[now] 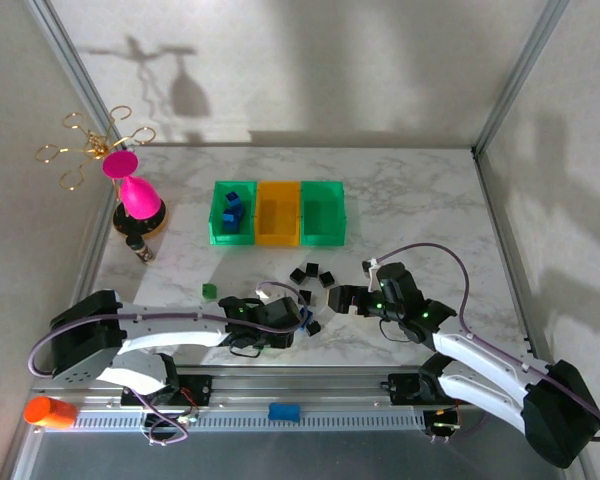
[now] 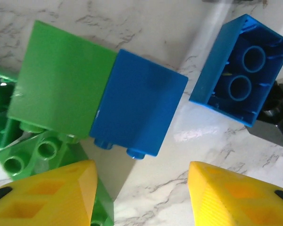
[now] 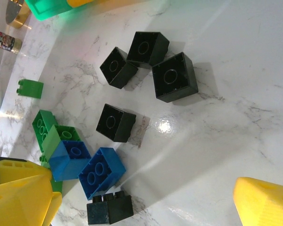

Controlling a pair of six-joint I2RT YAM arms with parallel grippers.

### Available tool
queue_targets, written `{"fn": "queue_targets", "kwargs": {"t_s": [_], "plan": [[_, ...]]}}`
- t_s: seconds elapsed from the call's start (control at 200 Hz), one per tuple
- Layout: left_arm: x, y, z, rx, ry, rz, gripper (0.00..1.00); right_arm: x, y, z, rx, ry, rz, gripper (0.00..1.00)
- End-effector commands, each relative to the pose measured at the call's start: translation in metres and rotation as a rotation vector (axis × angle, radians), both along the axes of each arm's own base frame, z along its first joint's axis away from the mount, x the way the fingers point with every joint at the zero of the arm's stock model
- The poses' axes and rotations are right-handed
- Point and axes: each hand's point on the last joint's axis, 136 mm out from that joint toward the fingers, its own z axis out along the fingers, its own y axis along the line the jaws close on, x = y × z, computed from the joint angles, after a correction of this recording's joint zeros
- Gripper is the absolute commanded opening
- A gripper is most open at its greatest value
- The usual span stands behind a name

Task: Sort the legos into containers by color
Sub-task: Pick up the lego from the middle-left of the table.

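Your left gripper [image 2: 141, 198] hangs low over the near pile of bricks. Its yellow fingers [image 2: 47, 195] are parted over the bare table [image 1: 420, 210] and grip nothing. A blue brick [image 2: 139, 108] and a green brick [image 2: 61, 87] touch each other just beyond the tips. Your right gripper [image 3: 141, 202] gapes wide and empty near four black bricks [image 3: 174, 77]. The three bins [image 1: 277, 241] sit at the far middle, and the left green bin [image 1: 220, 238] holds blue bricks [image 1: 233, 208].

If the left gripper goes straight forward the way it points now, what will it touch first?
Probably the blue brick touching a green brick, straight ahead of the open left gripper; depth is hard to judge.
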Motion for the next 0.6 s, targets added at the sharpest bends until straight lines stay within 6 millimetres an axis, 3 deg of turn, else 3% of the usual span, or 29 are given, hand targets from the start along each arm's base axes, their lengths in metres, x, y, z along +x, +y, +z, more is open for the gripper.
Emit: {"fn": "queue_targets", "kwargs": {"t_s": [0.0, 0.19, 0.31, 0.596], "plan": [[0.01, -0.008, -0.004, 0.011, -0.039, 0.028, 0.55, -0.001, -0.004, -0.001, -0.007, -0.001, -0.024, 0.99], [0.017, -0.01, -0.012, 0.079, -0.054, 0.005, 0.62, -0.001, -0.006, 0.0, -0.016, -0.005, -0.03, 0.99], [0.023, -0.001, -0.01, 0.12, -0.079, 0.034, 0.67, 0.0, -0.008, 0.001, -0.025, -0.011, -0.035, 0.99], [0.038, 0.007, -0.002, 0.133, -0.112, 0.06, 0.7, 0.004, -0.006, 0.003, -0.021, -0.018, -0.036, 0.99]]}}
